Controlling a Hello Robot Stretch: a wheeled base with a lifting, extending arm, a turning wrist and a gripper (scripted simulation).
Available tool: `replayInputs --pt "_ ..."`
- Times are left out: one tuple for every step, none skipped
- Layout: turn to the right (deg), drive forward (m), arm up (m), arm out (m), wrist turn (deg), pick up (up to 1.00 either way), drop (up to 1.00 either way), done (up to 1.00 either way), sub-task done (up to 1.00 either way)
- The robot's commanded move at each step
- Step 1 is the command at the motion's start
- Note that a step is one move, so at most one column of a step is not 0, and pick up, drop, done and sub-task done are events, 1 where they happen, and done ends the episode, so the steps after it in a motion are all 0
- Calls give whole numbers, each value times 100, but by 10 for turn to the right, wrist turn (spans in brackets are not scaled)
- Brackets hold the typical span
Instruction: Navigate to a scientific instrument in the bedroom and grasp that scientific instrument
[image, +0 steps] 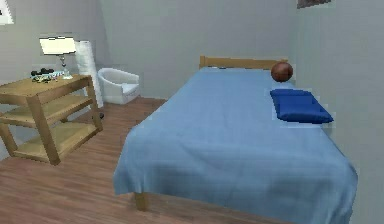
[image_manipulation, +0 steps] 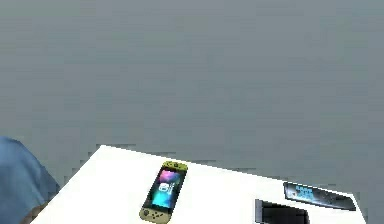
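1. A small dark thing (image: 43, 73) beside the lamp (image: 57, 47) on the wooden table (image: 50, 105) looked the likeliest instrument, though too small to confirm.
2. The robot needed to swing toward the forward view's left, skirting the bed (image: 230, 140), and close in.
3. The gripper's state could not be told.

Blue bed (image: 220, 140); white armchair (image: 122, 86); handheld console (image_manipulation: 165, 190)
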Motion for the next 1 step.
replayInputs --pt "0 0 38 0 0 0 0 0 0"
